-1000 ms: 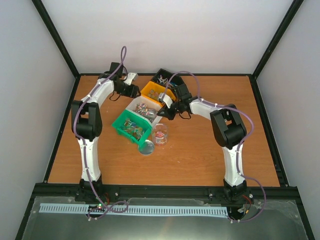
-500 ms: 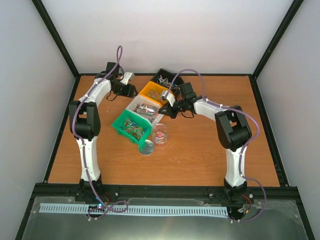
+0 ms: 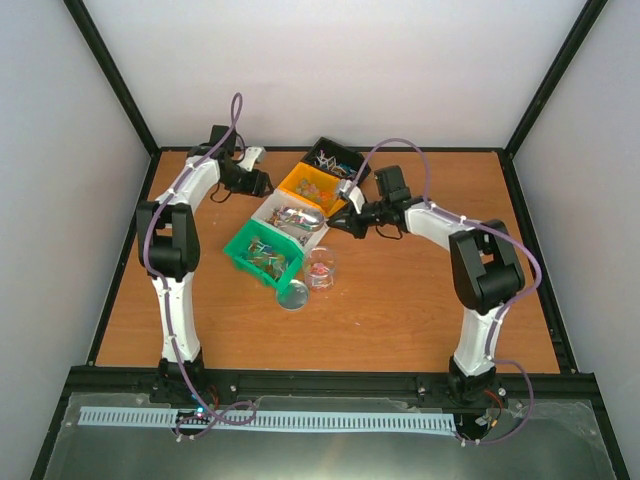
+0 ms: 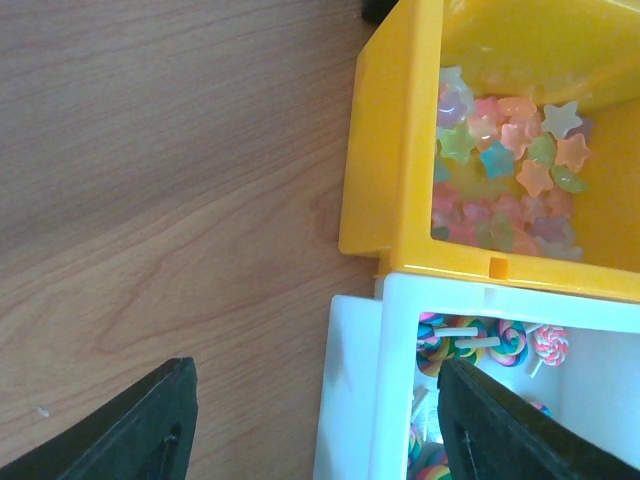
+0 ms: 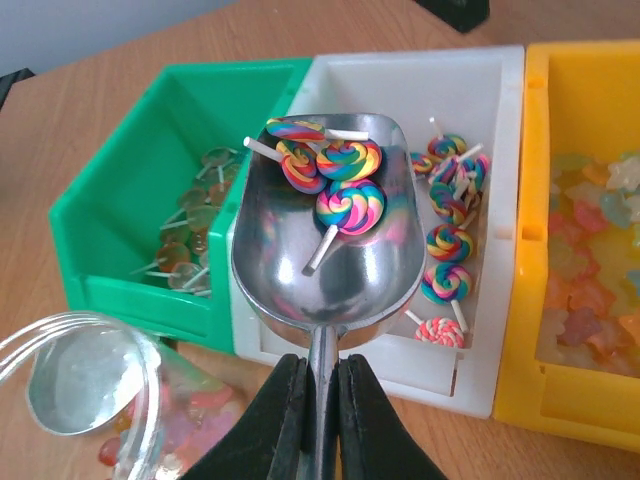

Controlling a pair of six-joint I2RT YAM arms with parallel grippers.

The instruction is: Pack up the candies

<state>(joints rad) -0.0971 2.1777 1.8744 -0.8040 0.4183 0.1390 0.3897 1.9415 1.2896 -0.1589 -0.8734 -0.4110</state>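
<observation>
- Right gripper (image 5: 320,378) is clamping the handle of the metal scoop (image 5: 330,255), jaws closed tight on it.
- Scoop is carrying four swirl lollipops (image 5: 345,185) and hanging over the white bin (image 5: 400,70). More of the same are lying loose in that bin.
- Left gripper (image 4: 315,392) is hovering with fingers spread wide, gripping nothing. It is over the table (image 4: 150,180), just beside the white bin and the yellow bin (image 4: 385,140) with its star candies (image 4: 500,170).
- Open jar (image 5: 158,400) is sitting near the scoop, in front of the green bin (image 5: 130,290), with a few packed candies (image 5: 195,435) showing at its base. Lid (image 3: 293,295) is lying on the table beside it.
- Judgement: load is ready for transfer to the jar.
- Risk: lollipops are sitting near the scoop's open lip with sticks overhanging the rim. Any forward tilt or jerk on the swing is likely dumping them on the table or into the green bin.
- Risk: jar mouth is looking barely wider than the scoop, though the wrist view crops it, so not sure. An off-centre pour is probably spilling, and a knock on the rim may be tipping the jar.
</observation>
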